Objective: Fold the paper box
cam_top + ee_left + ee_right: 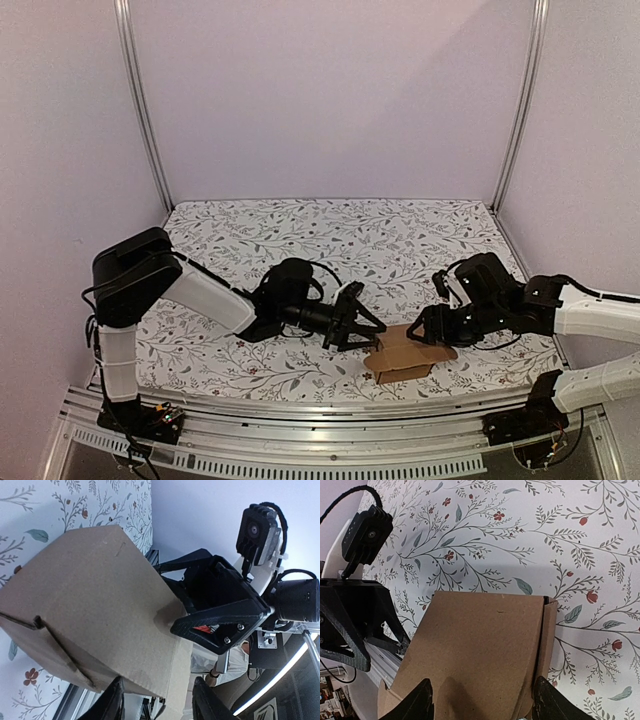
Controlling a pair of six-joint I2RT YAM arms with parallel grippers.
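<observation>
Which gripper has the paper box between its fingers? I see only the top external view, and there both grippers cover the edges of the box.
Observer: In the right wrist view, the paper box fills the gap between the fingers of the right gripper. I cannot tell whether they press it.
Operator: And the other arm?
Observer: In its wrist view, the lower corner of the box reaches between the fingers of the left gripper.
Operator: Is any flap not closed?
Observer: The right wrist view shows a side flap with a dark gap at its top corner.
</observation>
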